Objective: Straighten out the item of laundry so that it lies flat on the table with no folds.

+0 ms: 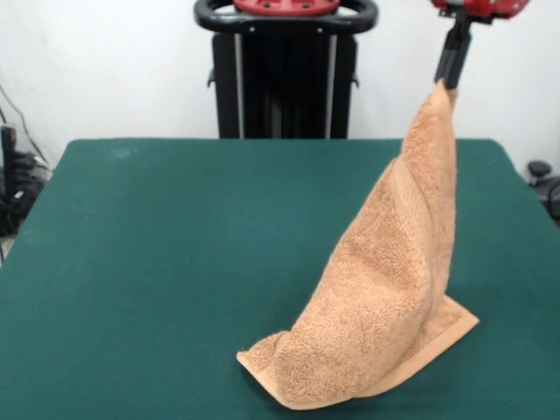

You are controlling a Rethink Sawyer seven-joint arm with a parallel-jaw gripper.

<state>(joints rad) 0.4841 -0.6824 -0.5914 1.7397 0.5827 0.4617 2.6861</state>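
Clearly you have most of the table (157, 245) bare on the left side of the front view, its green cloth running uncovered from the left edge to past the middle. The towel (385, 306) sits toward the right edge and close to the near edge. Its lower part rests on the tabletop as a bunched heap, with a flat strip of bordered hem poking out at the near-left and another corner lying flat at the right.

From that heap the cloth rises as a narrowing cone, leaning up and to the right, so its long axis runs from the low near-left end to a peak high above the far-right part of the table. A woven band shows along the upper slope.

At the peak the gripper (448, 83) is pinched closed on one corner of the towel. You hold it there, I judge, so that the weight of the cloth pulls the folds out below; the hanging part looks doubled on itself, not open. To flatten it, you would likely need to drag the raised corner away from the grounded end while lowering it.
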